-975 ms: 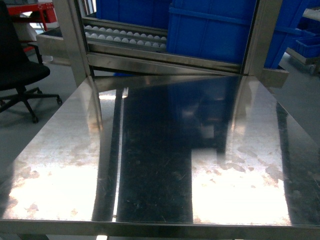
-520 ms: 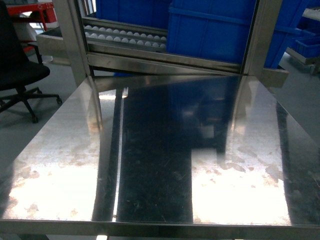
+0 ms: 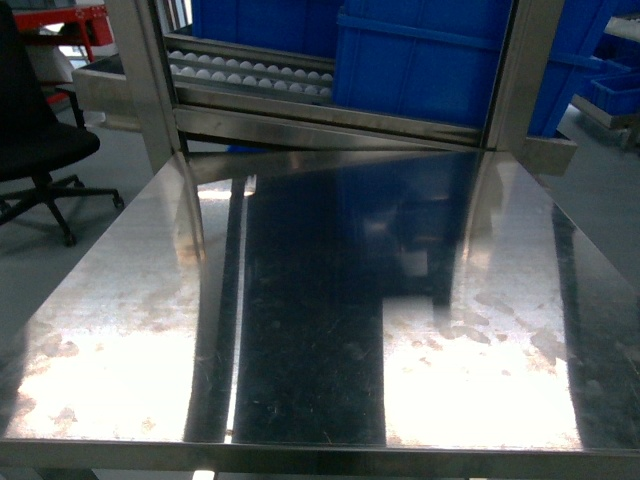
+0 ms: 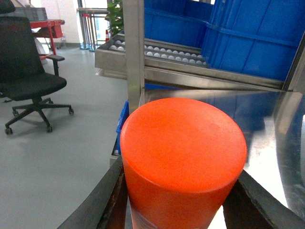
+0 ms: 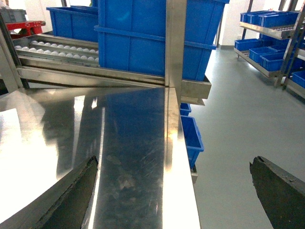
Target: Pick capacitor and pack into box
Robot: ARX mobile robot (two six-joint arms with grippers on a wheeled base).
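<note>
You are looking at a factory or warehouse packing station. In front of you lies a scuffed stainless-steel worktop, and behind it a steel frame carries a sloping roller rack that holds large blue plastic bins. To your right, metal shelving stacked with more blue bins lines an aisle of smooth grey floor. To your left, a black swivel office chair stands on that floor, with a red bench and a potted plant farther back.
</note>
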